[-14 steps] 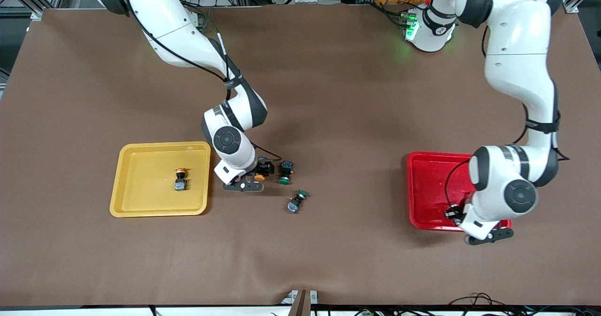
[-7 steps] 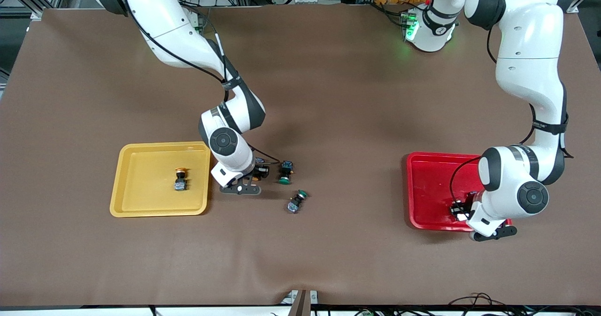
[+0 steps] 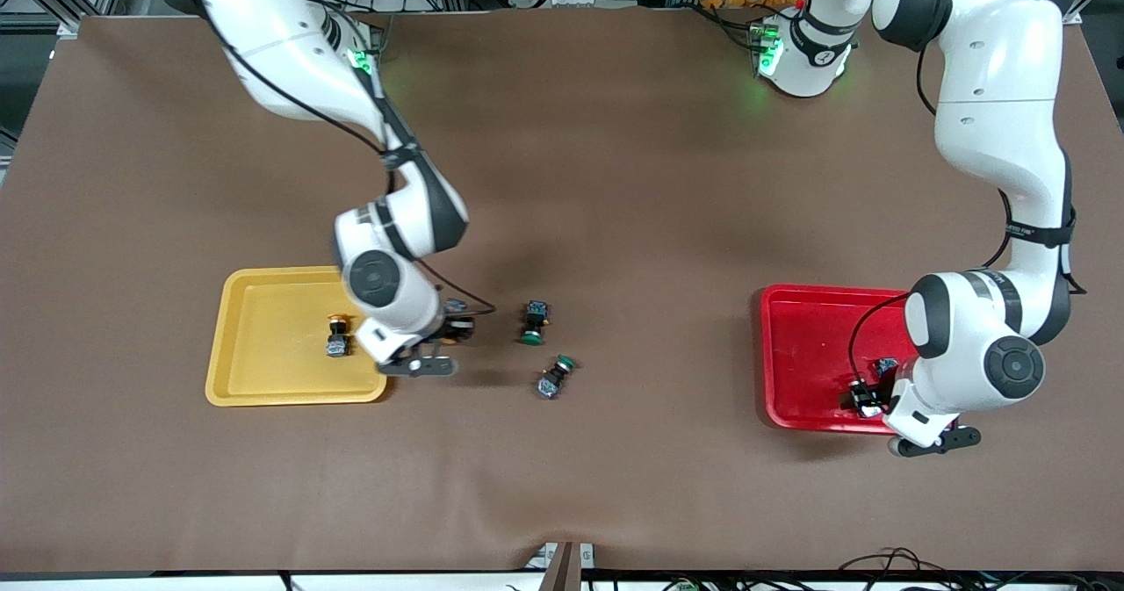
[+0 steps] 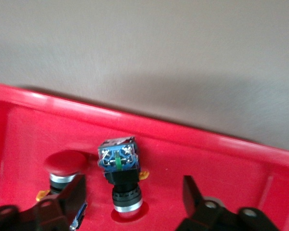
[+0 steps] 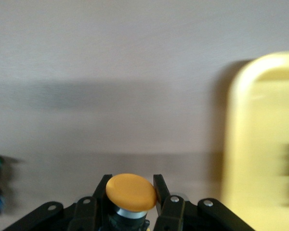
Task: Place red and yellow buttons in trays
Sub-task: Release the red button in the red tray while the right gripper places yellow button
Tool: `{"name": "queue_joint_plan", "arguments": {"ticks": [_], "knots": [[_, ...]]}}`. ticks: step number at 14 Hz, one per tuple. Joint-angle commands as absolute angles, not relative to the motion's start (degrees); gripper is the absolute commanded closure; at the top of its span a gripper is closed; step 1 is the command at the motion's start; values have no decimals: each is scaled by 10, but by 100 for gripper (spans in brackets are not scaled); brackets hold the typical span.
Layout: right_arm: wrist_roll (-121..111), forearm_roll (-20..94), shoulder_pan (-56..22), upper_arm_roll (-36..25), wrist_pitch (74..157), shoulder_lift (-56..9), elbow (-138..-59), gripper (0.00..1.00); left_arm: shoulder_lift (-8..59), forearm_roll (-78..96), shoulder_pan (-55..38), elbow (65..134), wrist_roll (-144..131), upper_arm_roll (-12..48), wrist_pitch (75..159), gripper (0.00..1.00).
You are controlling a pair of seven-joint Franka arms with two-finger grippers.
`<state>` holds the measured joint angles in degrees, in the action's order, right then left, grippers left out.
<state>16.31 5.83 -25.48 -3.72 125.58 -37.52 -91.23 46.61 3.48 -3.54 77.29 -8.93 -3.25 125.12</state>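
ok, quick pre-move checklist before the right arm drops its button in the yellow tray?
1. Right gripper shut on the yellow button: ok.
2. Held button over the yellow tray: not ok, it hangs over the table just off the tray's rim.
3. Bare floor in that tray beside the yellow button already there: ok.
4. Green buttons left on the table, clear of the path: ok.
5. Left gripper open over the red tray, two red buttons in it: ok.
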Motion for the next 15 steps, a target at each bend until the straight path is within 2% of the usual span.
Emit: {"name": "queue_joint_plan", "arguments": {"ticks": [1,6,12,15], "knots": [[23,64,-180,-30,1195,-326,-927,100,405,41,-33,784,-81,-30,1246,0],[-142,58,-70,-31,1186,-330,-929,100,336,42,-35,790,-91,-30,1243,0],[-145,54,-50,-33,1238,-359,-940,100,227,34,-33,789,-83,-32,1098,0],[-145,55,-50,-33,1289,-373,-960,100,187,16,-33,791,-73,-30,1040,0]]}}
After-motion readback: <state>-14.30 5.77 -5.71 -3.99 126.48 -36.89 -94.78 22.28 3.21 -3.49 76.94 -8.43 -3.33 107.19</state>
